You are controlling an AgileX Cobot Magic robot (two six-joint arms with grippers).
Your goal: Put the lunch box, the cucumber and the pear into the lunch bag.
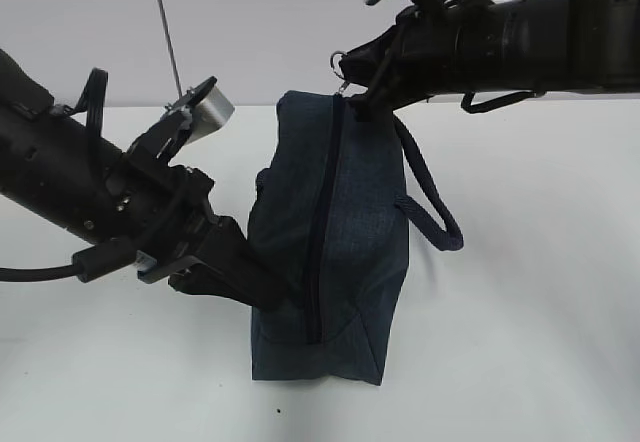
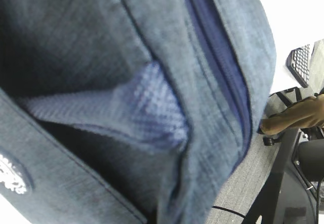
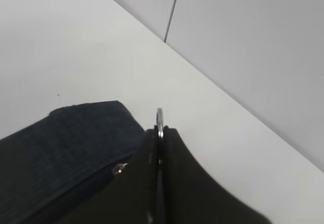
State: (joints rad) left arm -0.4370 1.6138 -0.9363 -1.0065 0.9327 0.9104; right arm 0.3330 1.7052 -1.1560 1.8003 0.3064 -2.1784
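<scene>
- Bag [image 1: 335, 252] lies on table [image 1: 540, 292], zipper [image 1: 322, 222] shut.
- Right gripper [image 1: 352, 84] pinches ring pull [image 3: 160, 117]; left gripper [image 1: 262, 292] is clamped on bag's side.
- Step: closing zipper; next, let go of pull and bag.

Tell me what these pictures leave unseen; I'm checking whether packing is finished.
- Contents of the lunch bag: its zipper looks closed in the exterior view.
- Left tool's tips: exterior view, hidden against the bag; its wrist view shows mostly fabric.
- Right tool: shut on the ring pull; the ring shows at its tips from outside.
</scene>
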